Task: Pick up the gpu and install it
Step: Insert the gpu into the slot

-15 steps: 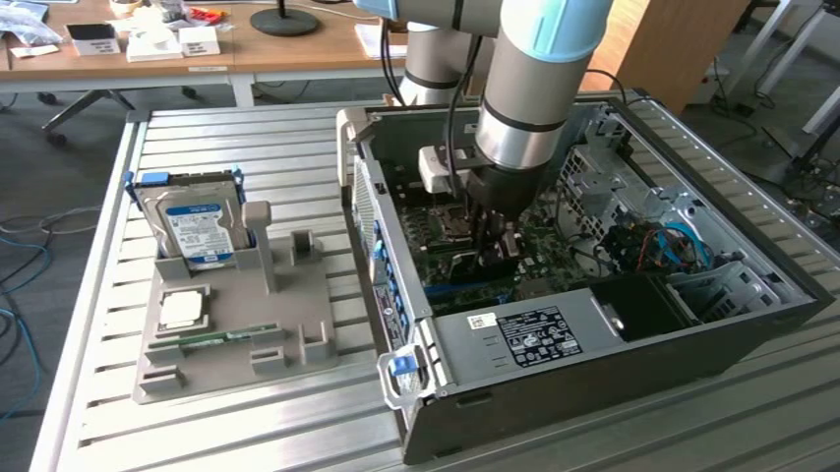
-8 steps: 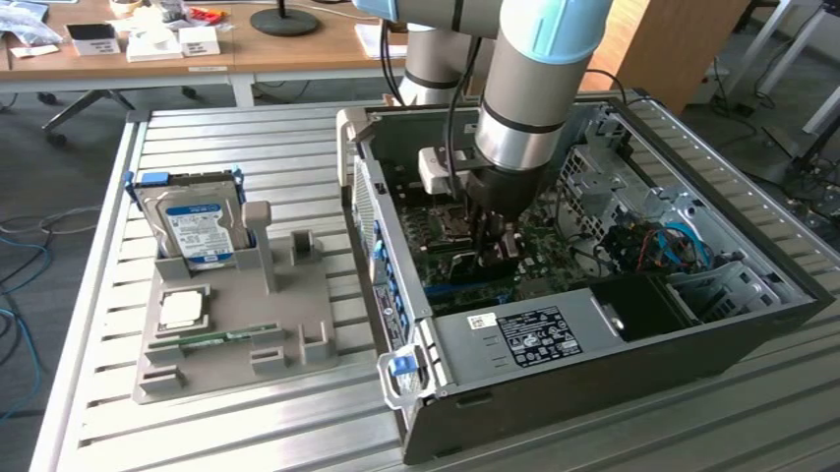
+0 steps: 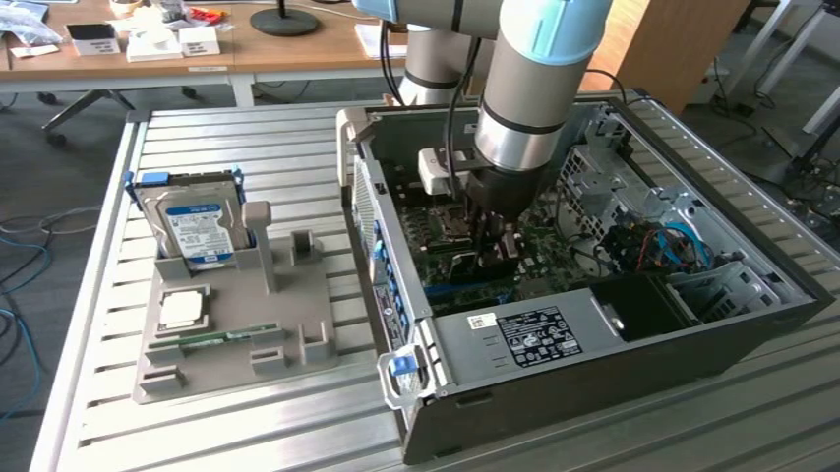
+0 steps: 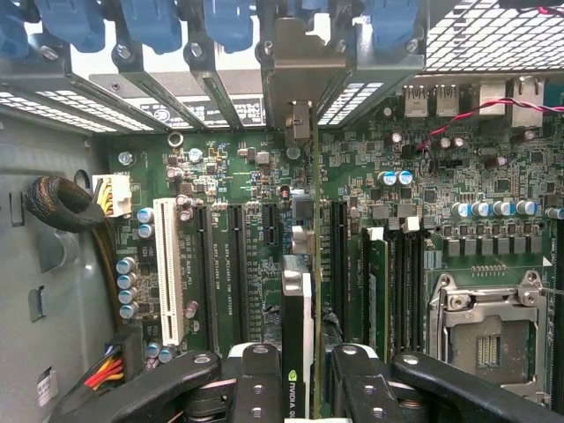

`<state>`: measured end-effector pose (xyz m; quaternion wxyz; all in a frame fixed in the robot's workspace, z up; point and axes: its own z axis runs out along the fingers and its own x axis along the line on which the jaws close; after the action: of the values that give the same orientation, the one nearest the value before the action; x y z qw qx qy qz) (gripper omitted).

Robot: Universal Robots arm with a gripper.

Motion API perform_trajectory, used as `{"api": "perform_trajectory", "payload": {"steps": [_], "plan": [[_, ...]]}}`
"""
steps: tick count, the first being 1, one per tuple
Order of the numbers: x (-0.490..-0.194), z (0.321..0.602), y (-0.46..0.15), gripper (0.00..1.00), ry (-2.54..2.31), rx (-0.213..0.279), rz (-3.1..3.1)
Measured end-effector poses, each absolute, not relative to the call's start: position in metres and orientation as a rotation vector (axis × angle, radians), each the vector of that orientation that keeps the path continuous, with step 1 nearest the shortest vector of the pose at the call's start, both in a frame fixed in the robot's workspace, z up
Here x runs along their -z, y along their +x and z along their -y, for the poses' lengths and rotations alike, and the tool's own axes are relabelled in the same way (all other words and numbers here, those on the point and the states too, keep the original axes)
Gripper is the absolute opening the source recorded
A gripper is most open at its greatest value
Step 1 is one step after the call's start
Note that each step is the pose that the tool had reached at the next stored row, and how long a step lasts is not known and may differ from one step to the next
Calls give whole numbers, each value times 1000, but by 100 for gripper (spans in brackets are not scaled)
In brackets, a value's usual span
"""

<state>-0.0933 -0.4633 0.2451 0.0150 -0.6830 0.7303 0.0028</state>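
Reaching down into the open case (image 3: 735, 324), the gripper (image 4: 300, 388) held the gpu (image 4: 298, 326) on edge over the motherboard (image 4: 441, 176). The jaws stood partly closed, one to each flat face of the card, and the fingers (image 4: 257, 383) pressed against its sides with no gap visible. From the jaws the card's long axis ran straight ahead, parallel to the expansion slots (image 4: 339, 256), toward the rear wall of the case. Its bracket (image 4: 300, 79) stood at the far end, in line with one of the rear openings and between two slot covers (image 4: 220, 97). The thin green board edge lay between a short slot and a long black slot. Whether the edge connector had met a slot could not be told, because the card itself covered the ground beneath it. Whether the bracket touched the rear wall or stood just clear of it was also unclear. In the exterior view the arm (image 3: 532, 88) and gripper (image 3: 493, 231) hid most of the card inside the case. Outside the case, well apart from the work, a hard drive (image 3: 195, 221) stood upright in a grey holder (image 3: 250, 334).
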Motion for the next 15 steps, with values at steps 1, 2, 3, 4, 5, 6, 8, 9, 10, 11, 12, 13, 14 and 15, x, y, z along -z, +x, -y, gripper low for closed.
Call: {"api": "perform_trajectory", "payload": {"steps": [1, 2, 3, 4, 5, 6, 8, 9, 10, 11, 12, 13, 14, 15], "plan": [[-245, 463, -93, 27, -2125, -9, -2273], [-245, 463, -93, 27, -2125, -9, -2273], [-245, 463, -93, 27, -2125, -9, -2273], [-245, 463, -93, 27, -2125, -9, -2272], [-246, 463, -93, 27, -2125, -9, -2272], [-247, 463, -93, 27, -2124, -10, -2271], [-248, 463, -93, 27, -2125, -9, -2272], [-248, 463, -93, 27, -2125, -9, -2273], [-248, 463, -93, 27, -2125, -9, -2273], [-248, 463, -93, 27, -2125, -9, -2273], [-248, 463, -93, 27, -2125, -9, -2272], [-248, 463, -94, 27, -2125, -9, -2272], [-248, 463, -94, 27, -2125, -9, -2272], [-248, 463, -94, 27, -2125, -9, -2272]]}}
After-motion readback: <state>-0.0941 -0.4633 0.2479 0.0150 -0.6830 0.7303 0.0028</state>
